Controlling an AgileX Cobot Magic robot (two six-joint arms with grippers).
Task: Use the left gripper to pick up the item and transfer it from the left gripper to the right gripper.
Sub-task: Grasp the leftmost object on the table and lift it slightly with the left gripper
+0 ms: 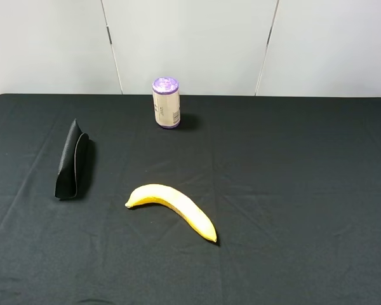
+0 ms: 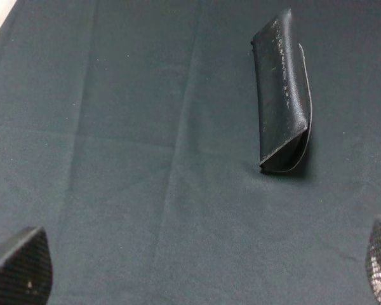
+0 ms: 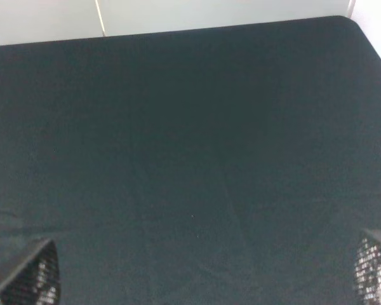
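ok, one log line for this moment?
phase: pre-grasp | left claw: open, empty, pouch ahead on cloth | right claw: open, empty, only cloth in view | handover: not started

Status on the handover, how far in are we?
Nothing done yet: the black pouch lies on the black cloth, ungrasped. The left end effector is open with the pouch ahead of it, apart. The right end effector is open over bare cloth. Left to do: grasp, lift, transfer.

Black pouch (image 1: 73,162), yellow banana (image 1: 174,208), purple-lidded beige can (image 1: 166,103).
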